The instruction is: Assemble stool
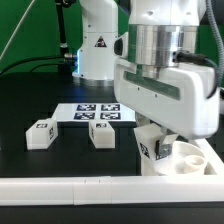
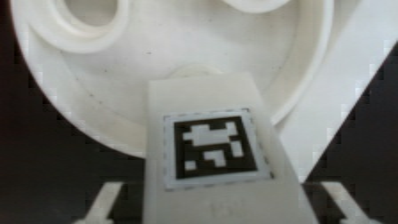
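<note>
At the exterior view's right, the white round rimmed seat [image 1: 188,160] lies on the black table. My gripper [image 1: 155,136] is shut on a white leg block [image 1: 151,146] with a black-and-white tag, holding it tilted at the seat's near-left rim. In the wrist view the leg block [image 2: 217,140] sits between my fingers [image 2: 111,200], its tag facing the camera. Its far end reaches over the seat [image 2: 98,95], and whether they touch I cannot tell. Two more leg blocks [image 1: 39,133] [image 1: 101,134] lie loose on the table to the left.
The marker board [image 1: 95,113] lies flat behind the loose blocks. A long white border rail [image 1: 80,186] runs along the front edge, and another [image 1: 216,160] stands beside the seat at the right. The robot's white base [image 1: 98,45] rises at the back.
</note>
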### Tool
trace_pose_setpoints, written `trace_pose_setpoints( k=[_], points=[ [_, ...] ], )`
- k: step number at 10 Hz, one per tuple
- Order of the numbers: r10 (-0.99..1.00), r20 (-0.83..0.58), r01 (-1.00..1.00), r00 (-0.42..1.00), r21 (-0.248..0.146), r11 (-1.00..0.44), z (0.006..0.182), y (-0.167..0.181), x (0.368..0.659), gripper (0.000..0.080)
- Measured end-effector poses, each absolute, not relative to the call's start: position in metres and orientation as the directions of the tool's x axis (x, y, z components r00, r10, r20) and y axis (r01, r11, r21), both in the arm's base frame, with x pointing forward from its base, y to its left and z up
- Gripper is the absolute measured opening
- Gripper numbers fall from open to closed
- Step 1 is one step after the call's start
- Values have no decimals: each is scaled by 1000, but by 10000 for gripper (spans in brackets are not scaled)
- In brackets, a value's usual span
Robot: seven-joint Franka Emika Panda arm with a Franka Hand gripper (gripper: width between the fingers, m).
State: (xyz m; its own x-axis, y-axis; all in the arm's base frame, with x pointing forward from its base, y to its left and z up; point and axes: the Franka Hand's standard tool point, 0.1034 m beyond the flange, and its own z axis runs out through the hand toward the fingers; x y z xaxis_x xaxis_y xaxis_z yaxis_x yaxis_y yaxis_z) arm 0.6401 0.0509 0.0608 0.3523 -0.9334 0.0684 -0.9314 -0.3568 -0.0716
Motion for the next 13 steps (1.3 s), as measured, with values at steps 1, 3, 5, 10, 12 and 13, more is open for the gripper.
trace_pose_setpoints(
  k=[1, 3, 5, 10, 12, 13],
  points=[
    [-965, 39, -964, 259, -61, -261, 61, 47, 637, 340],
    [-1000, 20, -998, 20, -52, -21, 60, 45, 627, 340],
    [-1000, 27, -999, -15, -41, 14, 60, 47, 624, 340],
    [-999, 7, -995, 53, -86, -54, 80, 40, 628, 632],
    [-996, 2, -988, 90, -124, -90, 99, 24, 623, 644],
    [-995, 3, -987, 99, -126, -99, 100, 20, 623, 649]
  ],
)
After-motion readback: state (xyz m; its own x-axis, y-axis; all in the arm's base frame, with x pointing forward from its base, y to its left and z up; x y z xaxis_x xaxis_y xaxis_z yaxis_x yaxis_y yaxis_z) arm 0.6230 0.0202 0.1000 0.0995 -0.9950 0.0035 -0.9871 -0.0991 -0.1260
